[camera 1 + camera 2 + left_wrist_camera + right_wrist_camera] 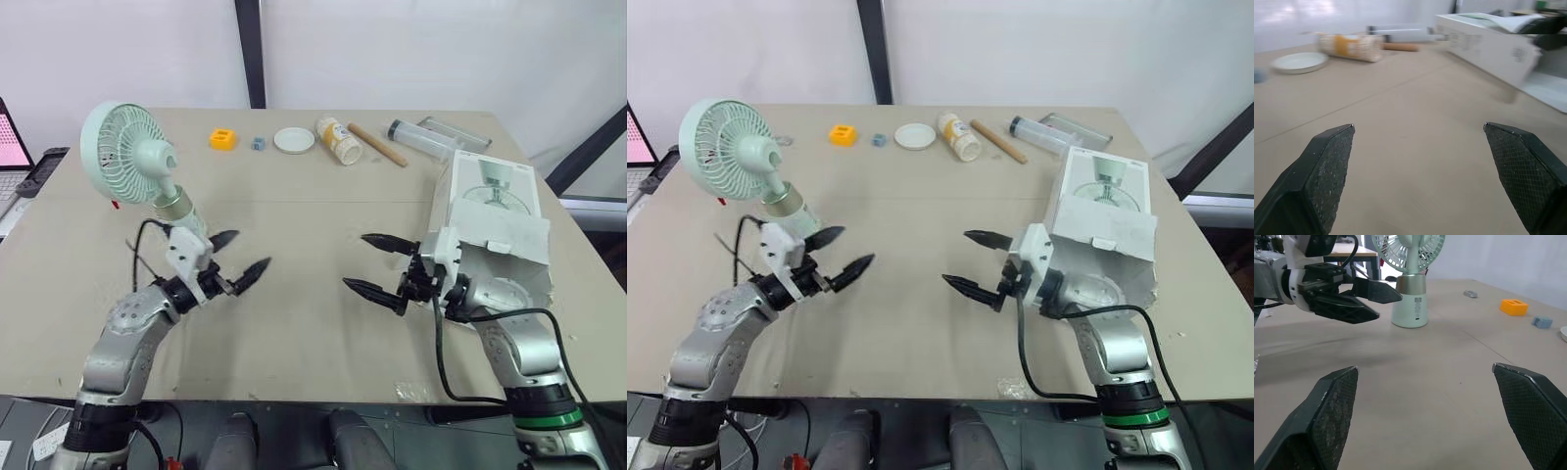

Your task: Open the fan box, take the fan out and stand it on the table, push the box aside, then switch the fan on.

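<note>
The pale green fan (132, 157) stands upright on the table's left side on its round base (1409, 306). My left gripper (240, 257) is open just right of the base, apart from it and empty. The white fan box (495, 220) lies at the right with its near end flaps open. In front of the box's left corner my right gripper (375, 264) is open and holds nothing. The left gripper (1364, 298) appears in the right wrist view beside the fan base, and the box (1488, 41) appears in the left wrist view.
Along the far edge lie an orange block (223, 139), a small blue piece (258, 143), a white lid (294, 140), a lying bottle (338, 140), a wooden stick (377, 144) and a clear tube (426, 137). A laptop (8, 147) sits off the left.
</note>
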Controlling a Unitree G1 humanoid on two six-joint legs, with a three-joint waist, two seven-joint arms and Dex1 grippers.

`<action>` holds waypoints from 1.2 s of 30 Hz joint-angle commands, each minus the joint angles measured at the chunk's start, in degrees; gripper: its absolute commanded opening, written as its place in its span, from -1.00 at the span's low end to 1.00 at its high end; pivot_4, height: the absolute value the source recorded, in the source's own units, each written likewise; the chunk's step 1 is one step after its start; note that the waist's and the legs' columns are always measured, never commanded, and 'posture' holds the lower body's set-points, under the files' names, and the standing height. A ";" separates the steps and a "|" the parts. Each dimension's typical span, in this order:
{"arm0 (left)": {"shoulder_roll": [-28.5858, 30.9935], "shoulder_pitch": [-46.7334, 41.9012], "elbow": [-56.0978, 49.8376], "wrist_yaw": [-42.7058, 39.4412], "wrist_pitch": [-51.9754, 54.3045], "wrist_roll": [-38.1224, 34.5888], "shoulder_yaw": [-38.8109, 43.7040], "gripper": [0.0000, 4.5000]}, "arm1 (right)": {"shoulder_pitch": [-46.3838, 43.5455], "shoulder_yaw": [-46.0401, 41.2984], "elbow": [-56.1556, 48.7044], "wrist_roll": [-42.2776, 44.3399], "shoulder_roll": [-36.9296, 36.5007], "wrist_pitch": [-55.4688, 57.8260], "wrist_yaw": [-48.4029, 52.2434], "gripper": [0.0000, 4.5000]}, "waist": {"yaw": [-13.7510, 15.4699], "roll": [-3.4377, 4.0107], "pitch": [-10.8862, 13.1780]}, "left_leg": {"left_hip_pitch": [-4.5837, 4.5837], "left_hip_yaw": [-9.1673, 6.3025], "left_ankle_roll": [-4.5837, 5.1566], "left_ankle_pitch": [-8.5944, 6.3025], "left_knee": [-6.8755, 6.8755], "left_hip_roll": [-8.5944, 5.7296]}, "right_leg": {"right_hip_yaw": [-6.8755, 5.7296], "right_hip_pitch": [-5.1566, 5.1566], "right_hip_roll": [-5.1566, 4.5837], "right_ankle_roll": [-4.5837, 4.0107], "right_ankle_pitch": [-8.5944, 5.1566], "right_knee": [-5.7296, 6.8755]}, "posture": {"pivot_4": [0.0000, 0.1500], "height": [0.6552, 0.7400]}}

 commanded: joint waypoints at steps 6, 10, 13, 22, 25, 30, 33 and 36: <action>-1.57 6.73 -5.82 9.90 -0.10 -0.70 9.93 1.00 | -1.27 -0.78 -0.73 0.39 1.05 -1.62 -1.04 0.99 | 0.03 -0.01 0.00 | 0.00 0.00 0.00 0.00 0.00 0.00 | 0.00 0.00 -0.01 -0.01 0.01 0.00 | 1.00 1.00; -1.02 8.18 -5.92 11.91 -0.47 -1.11 13.87 1.00 | -2.58 -1.12 1.00 0.89 2.03 -1.89 -1.29 0.99 | 0.02 -0.02 0.00 | 0.01 0.00 0.00 0.00 0.00 0.00 | -0.01 0.00 0.00 -0.01 0.01 0.00 | 1.00 1.00; -0.03 9.16 -5.76 12.21 -0.69 -1.04 16.35 1.00 | -3.13 -0.69 1.75 0.57 2.46 -2.27 -1.00 0.99 | 0.02 -0.02 0.00 | 0.00 0.00 -0.01 0.00 0.00 0.00 | -0.01 0.00 -0.01 -0.01 0.01 0.00 | 1.00 1.00; 3.42 8.22 -4.68 12.54 0.95 -3.57 22.20 1.00 | -4.33 -0.33 3.13 0.13 3.24 -2.56 -0.87 0.99 | 0.00 -0.05 0.01 | 0.00 0.00 -0.01 0.00 -0.01 0.00 | -0.01 -0.01 -0.01 -0.01 0.01 0.00 | 1.00 1.00; 4.34 6.77 -4.97 13.18 2.34 -4.84 22.90 1.00 | -4.58 -0.26 3.29 0.02 3.19 -2.52 -0.82 0.99 | 0.01 -0.05 0.01 | 0.00 0.00 -0.01 0.00 -0.01 0.00 | -0.02 -0.01 -0.01 -0.01 0.01 0.00 | 1.00 1.00; 5.55 4.08 -5.20 14.02 4.69 -5.69 22.57 1.00 | -4.76 -0.23 3.66 -0.33 3.04 -2.73 -0.75 0.99 | 0.00 -0.05 0.01 | 0.00 0.00 -0.01 0.00 -0.02 0.00 | -0.02 -0.02 -0.01 -0.01 0.01 0.00 | 1.00 1.00; 6.43 1.76 -3.98 14.67 5.76 -5.92 22.65 1.00 | -4.78 -0.17 3.71 -0.60 3.08 -2.81 -0.83 0.99 | 0.01 -0.07 0.02 | 0.00 0.00 -0.01 0.00 -0.02 0.00 | -0.02 -0.02 0.00 -0.01 0.01 0.00 | 1.00 1.00; 7.67 -0.52 -2.55 14.13 6.97 -6.29 22.66 1.00 | -4.76 -0.08 3.73 -0.91 3.18 -2.91 -0.91 0.99 | 0.01 -0.07 0.01 | 0.00 0.00 -0.02 0.00 -0.02 0.00 | -0.02 -0.01 -0.01 -0.01 0.01 0.00 | 1.00 1.00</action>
